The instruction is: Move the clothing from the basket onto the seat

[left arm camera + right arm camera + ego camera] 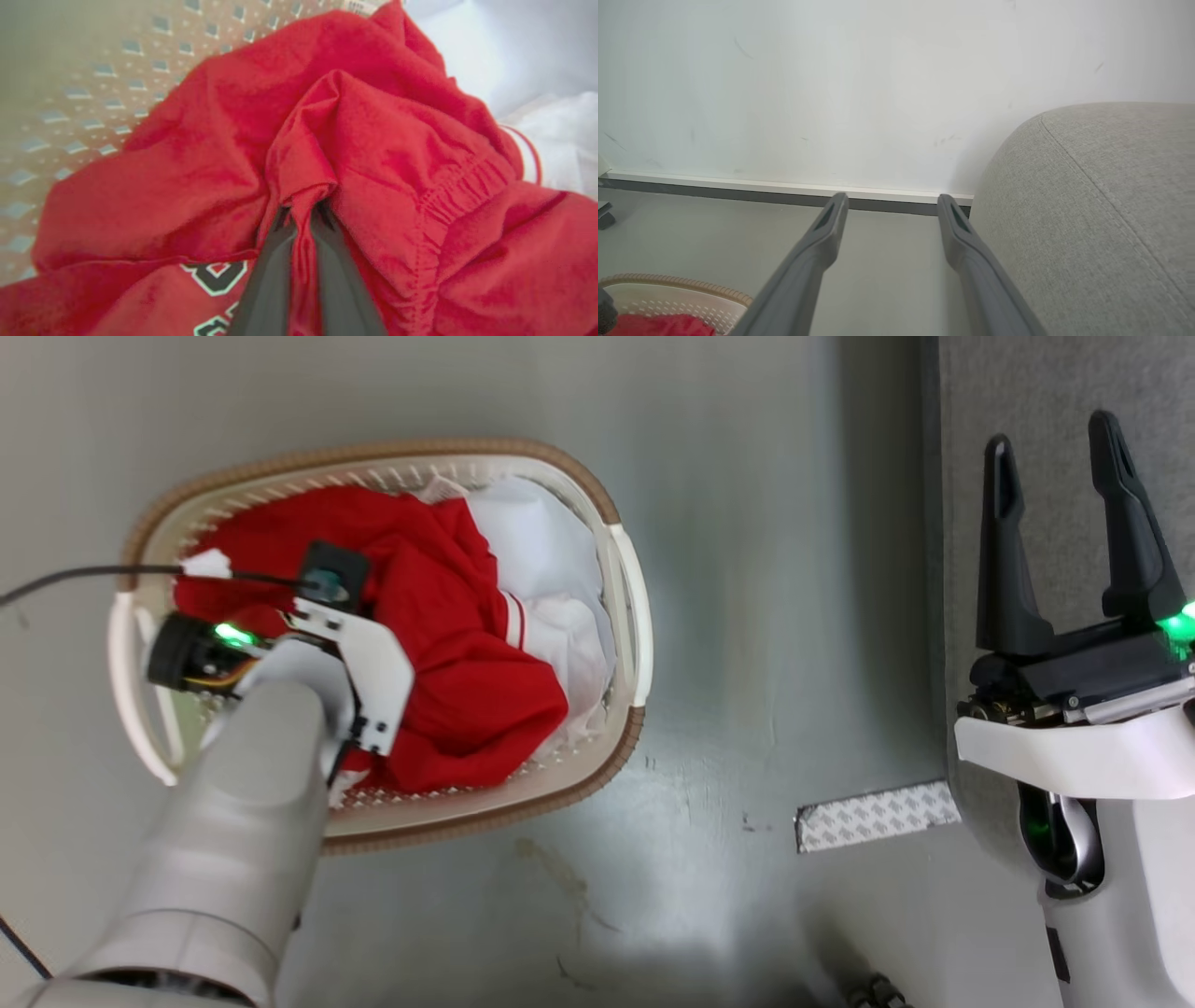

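The red clothing (448, 644) lies bunched in the cream basket (560, 467) on the floor. My left arm reaches down into the basket. In the left wrist view my left gripper (303, 207) is shut on a raised fold of the red clothing (373, 140), with printed lettering just below it and the perforated basket wall (117, 70) behind. My right gripper (1053, 434) stands open and holds nothing, over the edge of the grey seat (1167, 392). In the right wrist view, the right gripper (892, 200) points at the wall, with the seat (1101, 210) at the right and the basket (682, 284) low at the left.
A white sheet (551, 560) lies in the basket beside and under the red fabric. A black cable (84, 574) runs to the left wrist. A strip of grey patterned tape (878, 815) sits on the floor between basket and seat. A pale wall (831, 93) stands behind.
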### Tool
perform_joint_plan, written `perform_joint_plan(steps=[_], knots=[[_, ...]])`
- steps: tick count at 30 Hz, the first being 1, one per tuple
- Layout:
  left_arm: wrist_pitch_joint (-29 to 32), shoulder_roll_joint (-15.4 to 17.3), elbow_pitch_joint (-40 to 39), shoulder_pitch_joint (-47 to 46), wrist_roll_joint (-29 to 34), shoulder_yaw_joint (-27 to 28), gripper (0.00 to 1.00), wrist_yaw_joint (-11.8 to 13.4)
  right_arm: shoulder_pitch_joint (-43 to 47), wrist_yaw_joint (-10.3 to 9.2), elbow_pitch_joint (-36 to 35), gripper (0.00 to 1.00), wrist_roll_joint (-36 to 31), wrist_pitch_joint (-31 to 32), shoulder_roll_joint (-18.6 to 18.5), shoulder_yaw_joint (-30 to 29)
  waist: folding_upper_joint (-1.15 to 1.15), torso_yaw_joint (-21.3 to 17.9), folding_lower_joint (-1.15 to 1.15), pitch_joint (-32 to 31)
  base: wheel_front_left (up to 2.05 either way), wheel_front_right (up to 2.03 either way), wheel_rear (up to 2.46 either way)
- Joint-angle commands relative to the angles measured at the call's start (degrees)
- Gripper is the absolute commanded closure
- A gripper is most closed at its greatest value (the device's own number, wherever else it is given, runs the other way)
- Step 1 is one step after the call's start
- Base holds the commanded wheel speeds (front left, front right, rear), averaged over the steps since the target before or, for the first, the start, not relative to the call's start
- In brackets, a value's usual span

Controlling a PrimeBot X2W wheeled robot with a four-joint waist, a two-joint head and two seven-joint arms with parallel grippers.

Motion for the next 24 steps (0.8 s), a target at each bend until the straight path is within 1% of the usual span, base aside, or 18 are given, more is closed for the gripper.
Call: perform_joint_plan(steps=[1, 4, 10, 15, 20, 24], knots=[[-1.56, -0.39, 0.10, 0.98, -0.58, -0.16, 1.00, -0.37, 0.84, -0.12, 0.83, 0.00, -0.51, 0.03, 0.01, -0.32, 0.00, 1.08, 0.00, -2.48, 0.00, 0.00, 0.00], [-4.29, -1.15, -0.40, 1.94, -0.98, -0.37, 1.00, -0.48, 1.93, -0.12, 1.59, 0.00, -0.89, 0.04, -0.01, -0.98, 0.00, 1.75, 0.00, -5.07, 0.00, 0.00, 0.00], [-10.81, -3.43, -1.18, 7.24, -4.41, 0.49, 1.00, -1.85, 6.68, -0.12, 3.85, 0.00, -1.56, 0.03, -0.04, -3.74, 0.00, 4.21, 0.00, -15.26, 0.00, 0.00, 0.00], [-13.39, -4.48, -4.02, 13.16, -7.85, 0.81, 1.00, -2.90, 11.89, -0.12, 5.63, 0.00, -2.68, 0.03, -0.06, -5.58, 0.00, 6.21, 0.00, -24.06, 0.00, 0.00, 0.00], [-13.92, -4.61, -10.65, 20.19, -12.13, 0.13, 1.00, -3.88, 17.13, -0.12, 6.92, 0.00, -3.67, 0.03, -0.05, -7.34, 0.00, 7.80, 0.00, -31.88, 0.00, 0.00, 0.00], [-13.94, -4.63, -21.06, 26.43, -15.47, -0.55, 1.00, -3.96, 20.47, -0.12, 7.41, 0.00, -4.76, 0.03, -0.06, -8.13, 0.00, 8.57, 0.00, -37.04, 0.00, 0.00, 0.00]])
